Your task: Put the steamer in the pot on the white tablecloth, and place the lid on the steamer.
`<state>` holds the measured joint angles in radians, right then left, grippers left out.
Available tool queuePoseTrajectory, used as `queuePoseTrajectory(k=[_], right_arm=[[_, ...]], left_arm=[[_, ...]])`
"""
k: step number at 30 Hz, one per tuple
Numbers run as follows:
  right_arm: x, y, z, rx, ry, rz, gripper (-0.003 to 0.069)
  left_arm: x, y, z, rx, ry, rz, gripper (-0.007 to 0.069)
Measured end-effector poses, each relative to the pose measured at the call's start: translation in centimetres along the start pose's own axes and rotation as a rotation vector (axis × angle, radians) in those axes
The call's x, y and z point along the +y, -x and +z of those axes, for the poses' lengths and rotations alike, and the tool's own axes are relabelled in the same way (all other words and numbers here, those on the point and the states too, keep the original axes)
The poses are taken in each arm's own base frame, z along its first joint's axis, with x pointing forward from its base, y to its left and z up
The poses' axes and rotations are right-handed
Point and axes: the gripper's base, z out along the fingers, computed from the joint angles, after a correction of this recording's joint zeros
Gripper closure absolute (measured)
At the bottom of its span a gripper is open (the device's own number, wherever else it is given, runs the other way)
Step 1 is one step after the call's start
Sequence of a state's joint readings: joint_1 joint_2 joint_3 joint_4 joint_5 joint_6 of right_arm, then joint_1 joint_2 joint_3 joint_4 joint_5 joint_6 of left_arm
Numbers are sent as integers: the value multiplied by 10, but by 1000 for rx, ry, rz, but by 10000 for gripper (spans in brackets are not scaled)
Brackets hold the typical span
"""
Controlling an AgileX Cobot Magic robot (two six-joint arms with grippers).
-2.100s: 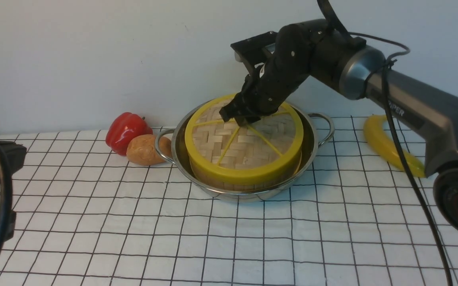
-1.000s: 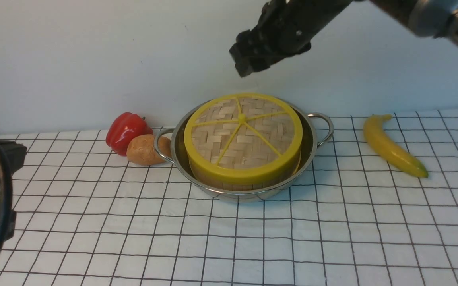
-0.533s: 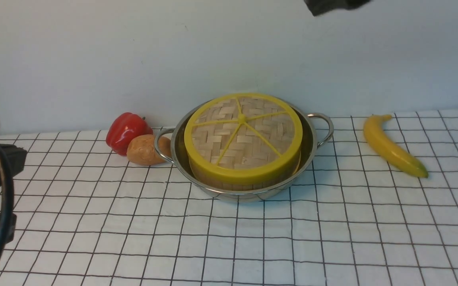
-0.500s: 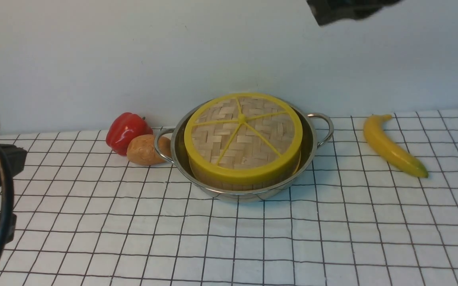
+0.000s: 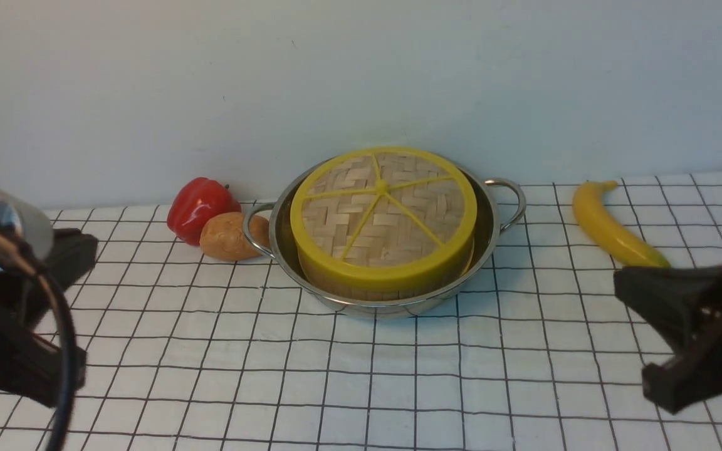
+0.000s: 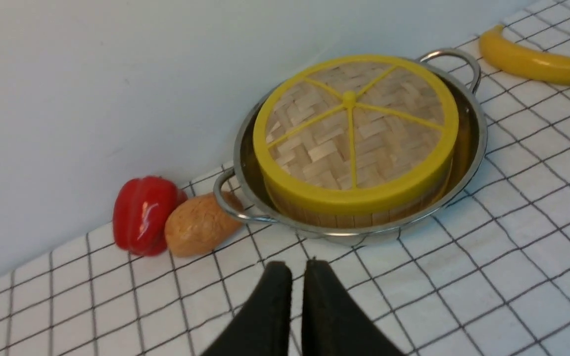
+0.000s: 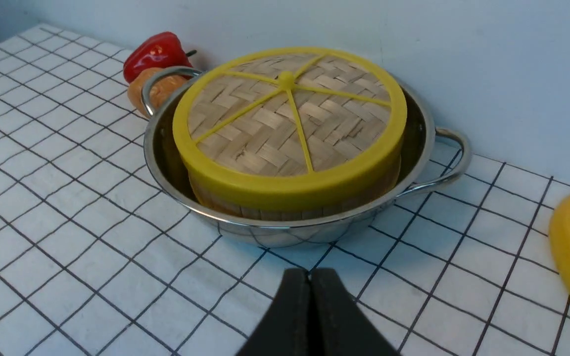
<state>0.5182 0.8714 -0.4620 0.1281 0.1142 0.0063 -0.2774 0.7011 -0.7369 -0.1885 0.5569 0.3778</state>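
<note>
The pot [image 5: 492,232] stands on the white tablecloth [image 5: 361,376] near the back wall. The steamer [image 5: 361,289] sits inside it; only its bamboo side wall shows. The lid [image 5: 384,207] lies flat on the steamer and hides its contents. My left gripper [image 5: 85,247] is shut and empty at the left front, well away from the pot; the left wrist view shows it [image 6: 296,267] high over the cloth, facing the pot [image 6: 473,143] and lid [image 6: 354,133]. My right gripper [image 5: 624,282] is shut and empty at the right front; in the right wrist view it [image 7: 309,274] faces the lid [image 7: 290,118].
A red pepper [image 5: 198,203] and a brown potato [image 5: 228,236] lie against the pot's left handle. A yellow banana [image 5: 608,228] lies right of the pot, just beyond my right gripper. The wall stands close behind the pot.
My right gripper let go of the lid's hub, rose to the top of the view, and now is high over the cloth at the right front. The left arm has come further into view.
</note>
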Motion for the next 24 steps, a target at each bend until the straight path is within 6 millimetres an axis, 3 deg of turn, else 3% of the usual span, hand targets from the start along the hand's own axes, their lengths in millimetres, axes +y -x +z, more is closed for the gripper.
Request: queuePoseTrajectory(k=[4, 8, 24], right_arm=[[-1, -2, -9, -70, 2, 12, 671], [-1, 0, -12, -101, 4, 12, 668], [-1, 0, -13, -105, 4, 12, 632]], left_arm=[[-7, -36, 22, -72, -1, -93, 592], [-7, -55, 28, -145, 43, -197, 592], [-3, -54, 26, -217, 87, -251, 571]])
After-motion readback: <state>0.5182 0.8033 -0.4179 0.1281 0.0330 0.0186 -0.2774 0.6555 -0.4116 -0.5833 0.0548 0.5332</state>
